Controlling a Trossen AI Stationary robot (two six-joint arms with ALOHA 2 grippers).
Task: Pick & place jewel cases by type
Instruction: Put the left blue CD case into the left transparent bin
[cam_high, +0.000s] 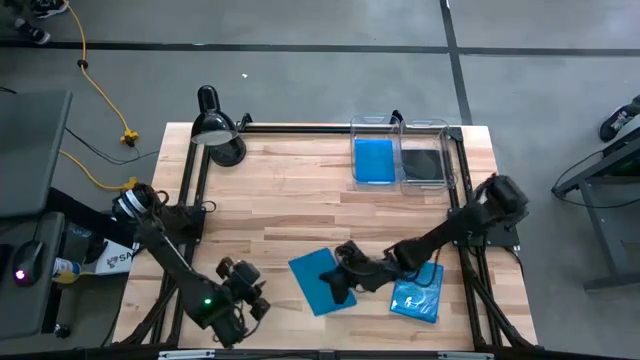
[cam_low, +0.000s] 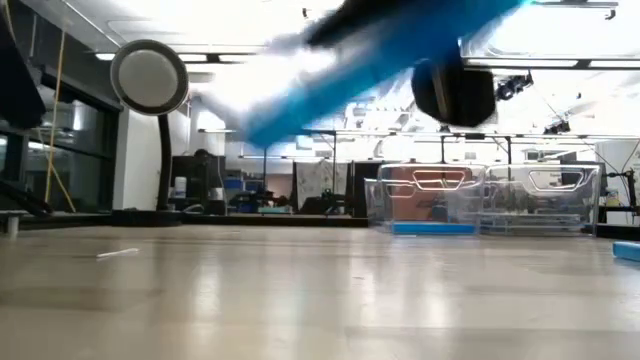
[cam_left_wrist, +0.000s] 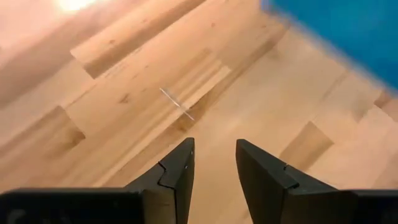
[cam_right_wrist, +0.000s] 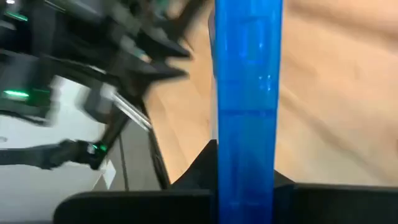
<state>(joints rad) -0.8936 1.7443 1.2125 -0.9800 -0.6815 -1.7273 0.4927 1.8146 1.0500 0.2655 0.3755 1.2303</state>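
Bright blue jewel case (cam_high: 321, 281), thin, flat and rectangular, pinched at one edge by the right gripper (cam_high: 345, 278) near the front middle of the bench (cam_high: 280, 190). Seen edge-on from the right wrist as a narrow translucent blue slab (cam_right_wrist: 245, 106) clamped between the dark fingers (cam_right_wrist: 198, 165). From table height, a blurred blue band (cam_low: 370, 55) slanting well above the wood, so lifted and tilted rather than lying flat. Second blue jewel case (cam_high: 417, 298) flat on the bench just beside the first, under the right arm, toward the front right corner.

Two clear plastic bins side by side at the back right of the bench. Left bin (cam_high: 374, 125) with a blue case (cam_high: 375, 160) lying flat on its floor. Right bin (cam_high: 428, 125) with a glossy black case (cam_high: 423, 163) lying flat inside. Same pair visible from table height, the blue case (cam_low: 432, 228) low in the nearer-left bin (cam_low: 425, 195).

Left gripper (cam_high: 243, 290) moving at the front left of the bench, fingers (cam_left_wrist: 177, 180) narrowly parted, nothing between them, bare wood ahead.

Black desk lamp (cam_high: 215, 128) at the back left corner.
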